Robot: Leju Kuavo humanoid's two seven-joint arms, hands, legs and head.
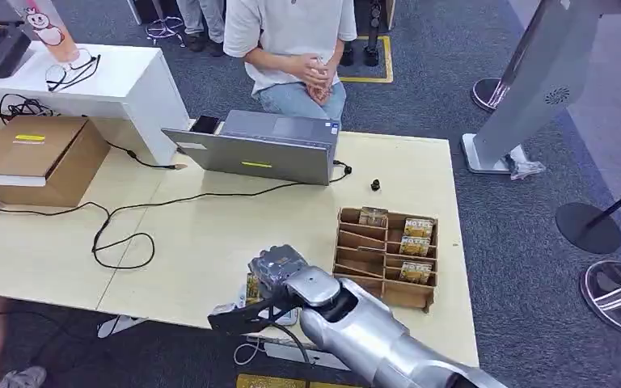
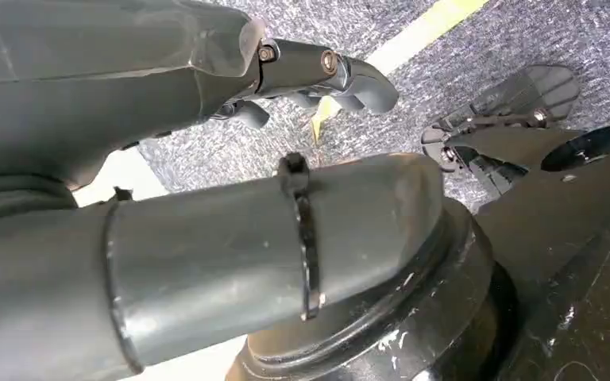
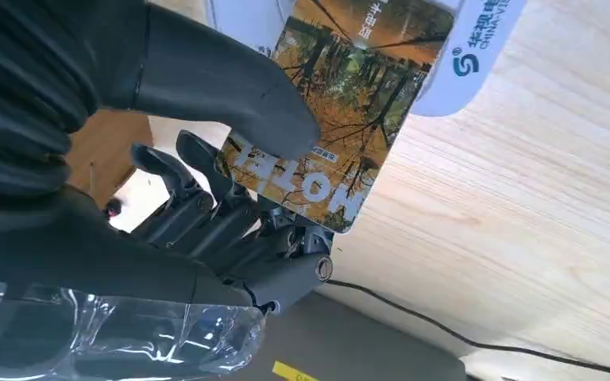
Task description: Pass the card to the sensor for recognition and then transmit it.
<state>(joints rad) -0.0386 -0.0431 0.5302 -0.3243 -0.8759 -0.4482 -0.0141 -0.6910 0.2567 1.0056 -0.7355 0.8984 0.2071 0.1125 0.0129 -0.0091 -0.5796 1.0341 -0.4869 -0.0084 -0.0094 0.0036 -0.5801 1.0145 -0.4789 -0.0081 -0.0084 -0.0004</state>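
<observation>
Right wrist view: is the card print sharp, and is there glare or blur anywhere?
Right wrist view: card lettering sharp, glare on clear plastic by the wrist. Left wrist view: near grey cover soft. Head view: evenly lit, table shadows faint.

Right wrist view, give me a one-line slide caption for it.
Robot hand pinches an autumn-print hotel card over a white sensor pad on the wooden table.
</observation>
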